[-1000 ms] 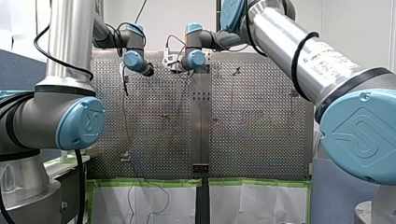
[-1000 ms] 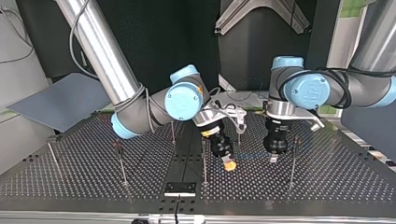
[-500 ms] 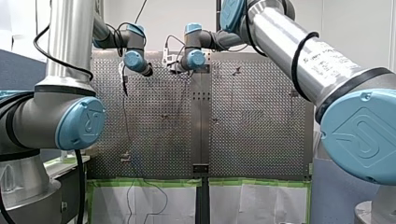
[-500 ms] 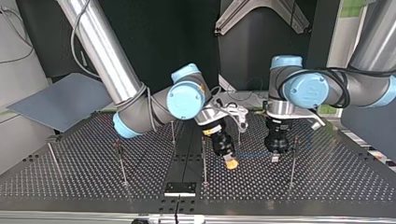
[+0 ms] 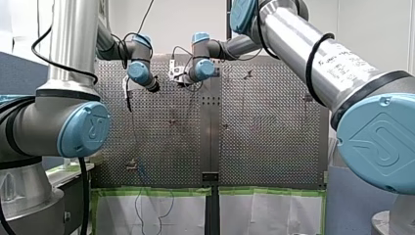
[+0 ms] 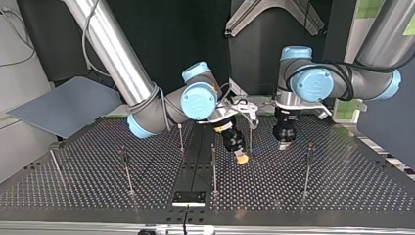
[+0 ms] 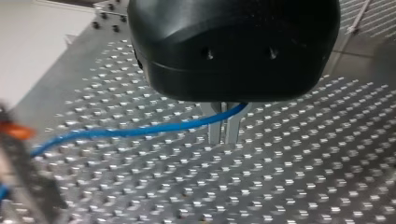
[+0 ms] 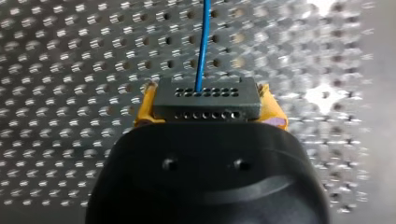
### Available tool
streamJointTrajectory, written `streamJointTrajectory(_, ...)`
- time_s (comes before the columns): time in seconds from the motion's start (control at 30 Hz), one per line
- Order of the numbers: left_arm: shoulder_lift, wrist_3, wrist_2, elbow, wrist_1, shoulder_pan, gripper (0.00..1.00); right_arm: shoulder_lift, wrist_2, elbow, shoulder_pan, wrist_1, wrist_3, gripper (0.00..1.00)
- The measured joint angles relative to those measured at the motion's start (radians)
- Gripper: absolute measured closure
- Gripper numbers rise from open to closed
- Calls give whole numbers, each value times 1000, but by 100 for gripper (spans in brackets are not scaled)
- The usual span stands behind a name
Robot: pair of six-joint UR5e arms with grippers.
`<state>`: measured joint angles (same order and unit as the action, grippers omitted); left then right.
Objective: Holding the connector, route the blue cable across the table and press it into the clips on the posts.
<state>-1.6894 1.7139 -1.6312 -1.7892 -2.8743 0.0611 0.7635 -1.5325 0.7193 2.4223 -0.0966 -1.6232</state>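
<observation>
Our right jaws are clamped on the connector (image 8: 207, 99), a dark grey rectangular block with rows of small round holes. One yellow pad (image 8: 272, 109) presses on each of its short sides. The blue cable (image 8: 203, 42) is thin, smooth and round. It leaves the block's upper face and runs straight ahead over the desk (image 8: 70, 70), a metal sheet perforated in even rows.

Our left jaws have a rounded black housing and two narrow, flat metal fingers (image 7: 215, 133). The fingers stand almost together, closed on the one blue cable. It passes between them just under the housing, then sweeps away to one side in a slack curve well above the desk.

In the top view both jaws hang well above the desk, near the middle of the edge under the arms. They are side by side but apart; our left jaws point straight down and our right jaws are tilted. We count six thin upright metal posts (image 6: 214, 169) there, spread from the desk's middle towards its side edges. Two of them carry a small dark clip (image 6: 123, 151) at the top; the other tops are too small to tell.
</observation>
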Motion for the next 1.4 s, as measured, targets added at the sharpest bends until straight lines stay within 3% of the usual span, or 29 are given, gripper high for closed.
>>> streamJointTrajectory(0.37, 0, -12, 5, -87, 26, 3, 100, 0, 0, 78, -6, 0, 21, 100)
streamJointTrajectory(0.7, -2, -28, 5, -152, 44, 5, 100, 0, -3, 170, -13, 8, 61, 100)
streamJointTrajectory(1.13, -68, -47, 6, -203, 55, 10, 100, 0, -1, 260, -4, 22, 83, 100)
streamJointTrajectory(1.4, -83, -36, 28, -219, 65, 10, 100, 1, -2, 317, -15, 53, 86, 100)
